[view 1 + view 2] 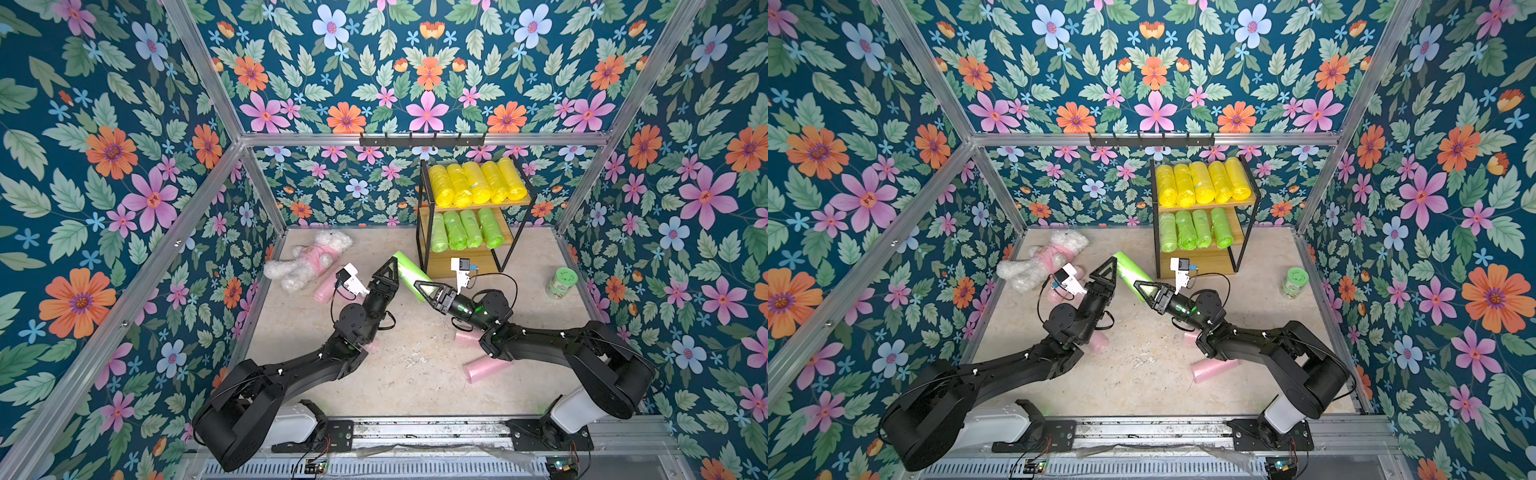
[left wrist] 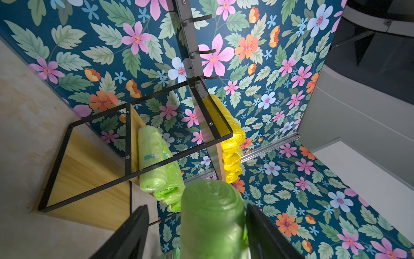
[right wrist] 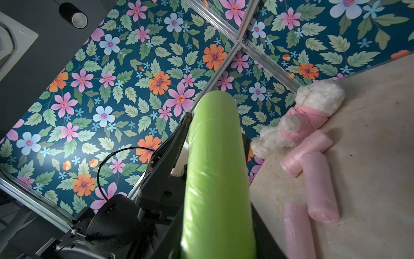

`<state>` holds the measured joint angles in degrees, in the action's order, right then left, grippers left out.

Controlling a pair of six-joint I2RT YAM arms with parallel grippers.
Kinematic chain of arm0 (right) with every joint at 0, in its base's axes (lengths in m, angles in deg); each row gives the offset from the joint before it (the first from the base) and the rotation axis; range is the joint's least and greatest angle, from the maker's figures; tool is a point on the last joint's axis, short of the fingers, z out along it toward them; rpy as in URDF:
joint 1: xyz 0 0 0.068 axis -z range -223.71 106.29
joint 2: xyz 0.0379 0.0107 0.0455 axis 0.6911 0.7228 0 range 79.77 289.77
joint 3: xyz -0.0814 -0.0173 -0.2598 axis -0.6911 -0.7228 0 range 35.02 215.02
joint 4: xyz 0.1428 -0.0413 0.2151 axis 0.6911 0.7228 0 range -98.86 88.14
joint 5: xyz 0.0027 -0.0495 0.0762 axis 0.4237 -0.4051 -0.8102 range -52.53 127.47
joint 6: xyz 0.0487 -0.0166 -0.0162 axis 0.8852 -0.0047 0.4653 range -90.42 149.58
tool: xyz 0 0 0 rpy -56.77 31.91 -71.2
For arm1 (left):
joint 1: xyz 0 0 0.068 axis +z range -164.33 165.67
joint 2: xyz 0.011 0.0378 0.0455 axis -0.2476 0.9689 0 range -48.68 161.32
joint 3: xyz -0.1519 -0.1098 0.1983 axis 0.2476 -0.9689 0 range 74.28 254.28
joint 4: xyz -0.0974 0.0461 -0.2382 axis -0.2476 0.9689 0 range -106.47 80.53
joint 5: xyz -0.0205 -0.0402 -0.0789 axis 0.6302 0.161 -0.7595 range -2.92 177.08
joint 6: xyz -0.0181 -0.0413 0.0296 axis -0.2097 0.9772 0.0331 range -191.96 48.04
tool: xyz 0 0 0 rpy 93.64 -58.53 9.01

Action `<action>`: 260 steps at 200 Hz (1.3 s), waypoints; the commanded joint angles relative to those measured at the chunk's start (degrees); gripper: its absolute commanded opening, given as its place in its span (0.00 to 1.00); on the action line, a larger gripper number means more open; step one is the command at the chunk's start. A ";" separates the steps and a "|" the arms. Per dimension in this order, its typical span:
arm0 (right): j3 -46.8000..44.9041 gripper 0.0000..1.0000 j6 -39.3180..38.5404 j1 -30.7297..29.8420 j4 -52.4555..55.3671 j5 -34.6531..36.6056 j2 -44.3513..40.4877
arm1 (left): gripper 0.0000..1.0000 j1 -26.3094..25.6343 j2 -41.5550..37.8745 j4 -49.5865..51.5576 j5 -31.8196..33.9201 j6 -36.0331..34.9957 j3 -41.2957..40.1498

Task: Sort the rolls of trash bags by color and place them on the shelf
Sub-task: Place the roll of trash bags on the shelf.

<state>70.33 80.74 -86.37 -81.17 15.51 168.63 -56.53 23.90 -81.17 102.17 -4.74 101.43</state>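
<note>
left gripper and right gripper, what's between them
A light green roll spans from the left gripper to the right gripper, in both top views.

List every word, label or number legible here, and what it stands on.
No text is legible.
Jar label: too small, blurred.
Sticker on shelved green roll: blurred teal marks.
Plush toy shirt emblem: too small.
</note>
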 commanded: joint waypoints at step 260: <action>18.74 0.39 -45.52 26.52 56.10 34.26 -13.89 | 0.80 1.50 1.33 36.49 -15.26 -31.98 17.11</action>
<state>87.14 40.15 -60.16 -22.81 44.54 152.91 -55.11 24.86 -44.85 87.99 -36.28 117.94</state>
